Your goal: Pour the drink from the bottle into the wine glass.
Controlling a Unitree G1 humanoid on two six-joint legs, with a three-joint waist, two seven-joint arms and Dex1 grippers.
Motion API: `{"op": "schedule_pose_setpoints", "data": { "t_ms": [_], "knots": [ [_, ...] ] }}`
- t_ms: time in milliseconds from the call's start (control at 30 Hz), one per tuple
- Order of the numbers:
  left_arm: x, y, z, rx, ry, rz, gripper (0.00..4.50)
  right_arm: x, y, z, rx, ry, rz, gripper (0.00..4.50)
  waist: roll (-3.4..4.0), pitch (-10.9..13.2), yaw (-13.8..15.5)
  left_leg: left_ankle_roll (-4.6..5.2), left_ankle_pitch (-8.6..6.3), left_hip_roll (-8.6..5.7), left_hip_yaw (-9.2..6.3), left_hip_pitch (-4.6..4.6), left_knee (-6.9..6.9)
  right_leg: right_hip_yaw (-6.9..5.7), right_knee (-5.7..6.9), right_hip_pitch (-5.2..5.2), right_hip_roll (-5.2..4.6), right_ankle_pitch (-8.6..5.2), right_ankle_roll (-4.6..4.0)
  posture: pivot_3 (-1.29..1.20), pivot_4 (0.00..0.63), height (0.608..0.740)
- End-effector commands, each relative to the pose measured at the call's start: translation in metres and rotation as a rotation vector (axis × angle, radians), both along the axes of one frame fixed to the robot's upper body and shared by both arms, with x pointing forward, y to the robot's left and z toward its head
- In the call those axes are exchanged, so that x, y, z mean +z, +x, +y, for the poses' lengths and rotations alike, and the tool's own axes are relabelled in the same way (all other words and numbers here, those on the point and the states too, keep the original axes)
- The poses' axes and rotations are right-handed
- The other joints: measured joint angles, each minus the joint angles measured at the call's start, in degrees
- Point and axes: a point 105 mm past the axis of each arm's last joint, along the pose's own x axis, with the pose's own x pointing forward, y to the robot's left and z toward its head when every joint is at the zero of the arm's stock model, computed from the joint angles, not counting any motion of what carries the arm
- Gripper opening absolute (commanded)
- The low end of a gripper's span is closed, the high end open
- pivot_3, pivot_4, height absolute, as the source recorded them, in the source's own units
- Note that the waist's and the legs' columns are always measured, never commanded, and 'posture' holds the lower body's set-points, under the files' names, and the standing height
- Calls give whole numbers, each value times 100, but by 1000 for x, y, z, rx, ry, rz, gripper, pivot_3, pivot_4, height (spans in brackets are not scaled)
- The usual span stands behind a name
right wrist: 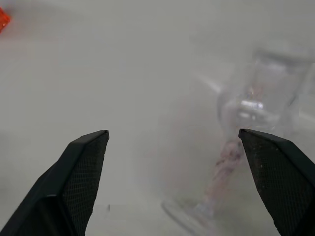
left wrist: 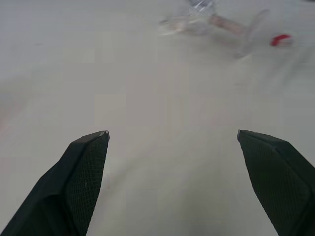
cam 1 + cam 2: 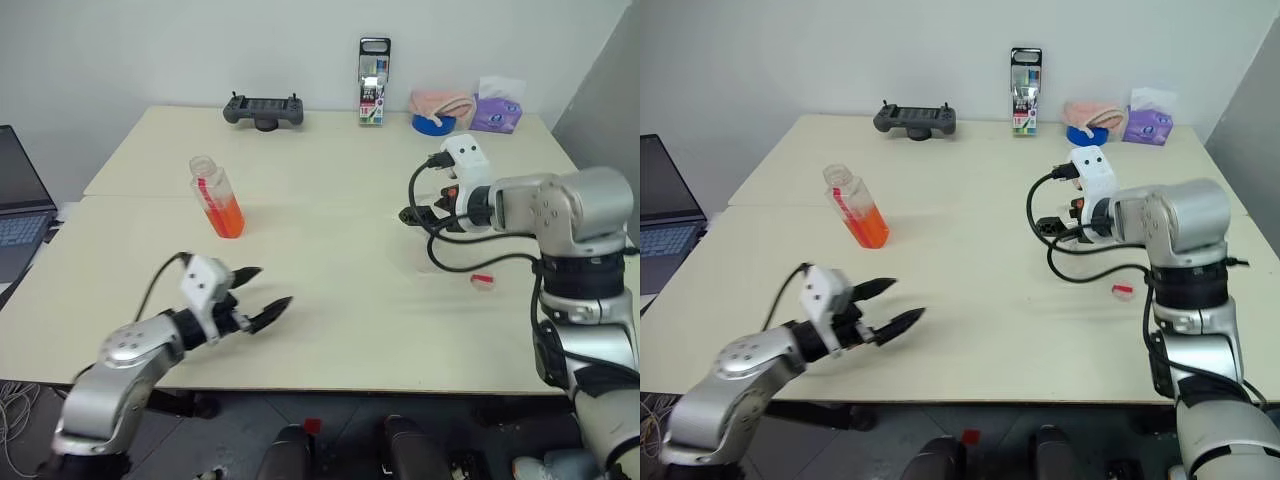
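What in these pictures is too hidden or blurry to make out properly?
- Wine glass: blurred in the right wrist view, so whether it holds any drink is unclear; from the head camera the right gripper and its cables cover most of it.
- Marker box: too small to read its label.
- Laptop: cut off by the picture's edge.

Two black fingers (image 1: pixel 74 187) of the right gripper (image 1: pixel 172 147) stand wide apart with nothing between them, over a pale table (image 1: pixel 98 73). Beyond them, nearer one finger, a clear wine glass (image 1: pixel 251 113) stands blurred, its bowl above a thin stem and round foot. A bit of orange-red (image 1: pixel 2 18) shows at a corner.
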Motion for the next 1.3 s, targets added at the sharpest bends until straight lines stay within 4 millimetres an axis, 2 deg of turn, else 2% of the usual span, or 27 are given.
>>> {"op": "schedule_pose_setpoints", "data": {
  "t_ms": [33, 133, 233, 500, 600, 900, 967, 1033, 1067, 1133, 1233, 1300],
  "knots": [
    [7, 4, -18, -38, -23, -40, 4460, 4, 6, -21, -91, 38, 77, 4500, 0, 0, -21, 1, -1, 0, 2, -2, -5, 2, -2, -2, 0, 9, -15, 0, 150, 740],
    [-2, 2, -37, -87, -43, -29, 4460, -1, 15, -19, -93, 47, 145, 4500, 4, 2, -65, 6, -4, 2, 10, -7, -14, 7, -3, -11, 0, 9, -14, 0, 150, 740],
    [-4, -2, -48, -118, -62, -24, 4460, -12, 25, -20, -112, 44, 191, 4500, 4, 2, -126, 25, -15, 7, 23, -5, -19, 12, -4, -17, 0, 9, -14, 0, 150, 740],
    [-6, -4, -52, -112, -63, -38, 4460, -33, 42, -9, -121, 78, 221, 4500, 6, 3, -153, 26, -15, 5, 21, -5, -13, 14, -2, -16, 5, 8, -13, 0, 150, 740],
    [-5, -4, -52, -102, -64, -44, 4500, -41, 46, -10, -131, 44, 204, 3909, 6, 3, -157, 26, -15, 4, 20, -5, -7, 15, -1, -14, 5, 8, -12, 0, 150, 740],
    [-9, -4, -46, -82, -48, -32, 4500, -39, 51, -9, -145, 34, 173, 603, 7, 3, -160, 26, -15, 4, 17, -4, -6, 14, 2, -13, 5, 8, -13, 0, 150, 740],
    [-9, 0, -43, -67, -36, -38, 4500, -12, 57, -3, -108, 34, 88, 221, 12, 7, -161, 26, -15, 4, 18, -4, -6, 15, 3, -14, 6, 8, -13, 0, 150, 740],
    [-7, 5, -34, -33, -33, -47, 4500, 24, 63, 12, -44, 84, -34, 222, 22, 13, -164, 26, -15, 4, 19, -5, -6, 15, 4, -16, 6, 8, -13, 0, 150, 740],
    [-5, 7, -29, -14, -36, -50, 4500, 37, 66, 17, -7, 52, -132, 222, 26, 15, -173, 26, -15, 5, 18, -6, -6, 15, 6, -19, 7, 8, -13, 0, 150, 740],
    [-1, 8, -22, 12, -51, -52, 4500, 48, 68, 26, 48, -11, -266, 222, 30, 17, -190, 26, -15, 8, 19, -9, -8, 15, 10, -26, 8, 8, -12, 0, 150, 740],
    [18, 6, -4, 68, -144, -54, 4500, 62, 57, 68, 132, 30, -655, 222, 7, -1, -189, 26, -16, 19, -1, -2, -21, 0, 11, -20, 16, 4, -6, 0, 150, 740],
    [31, -2, 5, 63, -174, -64, 4500, 58, 42, 89, 180, 65, -821, 221, 5, -3, -197, 21, -20, 36, 1, 0, -19, 3, 11, -21, 31, 3, -4, 0, 150, 740]
  ]
}}
